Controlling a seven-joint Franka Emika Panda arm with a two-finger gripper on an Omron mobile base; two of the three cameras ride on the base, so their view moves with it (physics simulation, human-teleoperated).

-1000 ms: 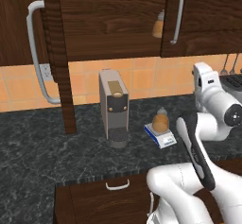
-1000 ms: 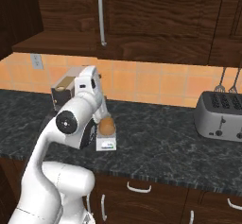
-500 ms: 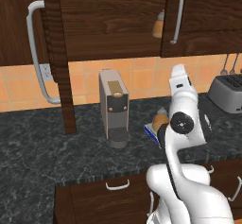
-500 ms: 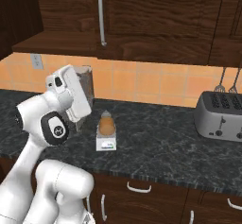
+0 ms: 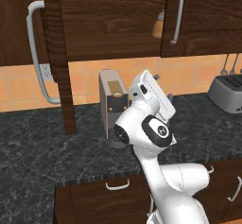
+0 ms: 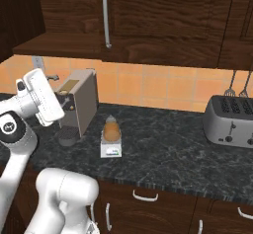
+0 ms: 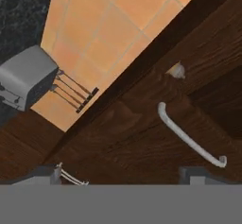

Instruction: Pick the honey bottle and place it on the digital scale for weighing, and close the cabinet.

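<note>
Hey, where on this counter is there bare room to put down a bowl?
The widest bare stretch of counter lies to the left of the coffee machine. It is crowded on the right, where the coffee machine stands close beside the scale with the arm in front.

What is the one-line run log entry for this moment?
honey bottle: on digital scale | gripper: open, empty | cabinet door: open

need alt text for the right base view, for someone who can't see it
A honey bottle stands on a small scale on a dark stone counter, beside a coffee machine. A toaster sits at right, dark cabinets above.
</note>
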